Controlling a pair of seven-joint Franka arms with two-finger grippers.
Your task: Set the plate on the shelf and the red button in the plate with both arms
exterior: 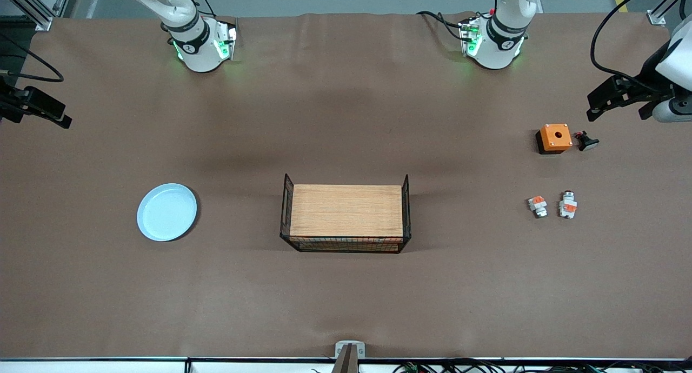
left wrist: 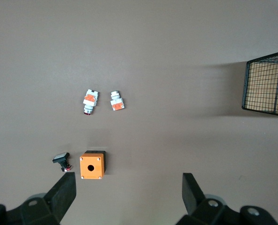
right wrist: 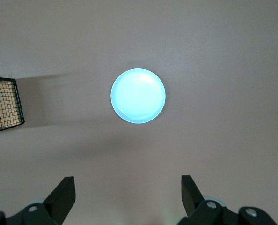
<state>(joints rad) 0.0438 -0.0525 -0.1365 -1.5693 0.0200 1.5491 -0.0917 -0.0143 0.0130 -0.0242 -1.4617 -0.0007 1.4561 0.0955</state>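
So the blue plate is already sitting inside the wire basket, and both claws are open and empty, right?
Not quite. The plate lies on the bare table toward the right arm's end, apart from the wire basket; the front view shows this. The rest holds: the left claw and right claw are open and empty.

- The left gripper (left wrist: pixel 128 197) hangs high over the bench, fingers (left wrist: pixel 64 194) spread wide, nothing between them.
- The right gripper (right wrist: pixel 128 197) hangs likewise, fingers (right wrist: pixel 191 192) wide apart, empty.
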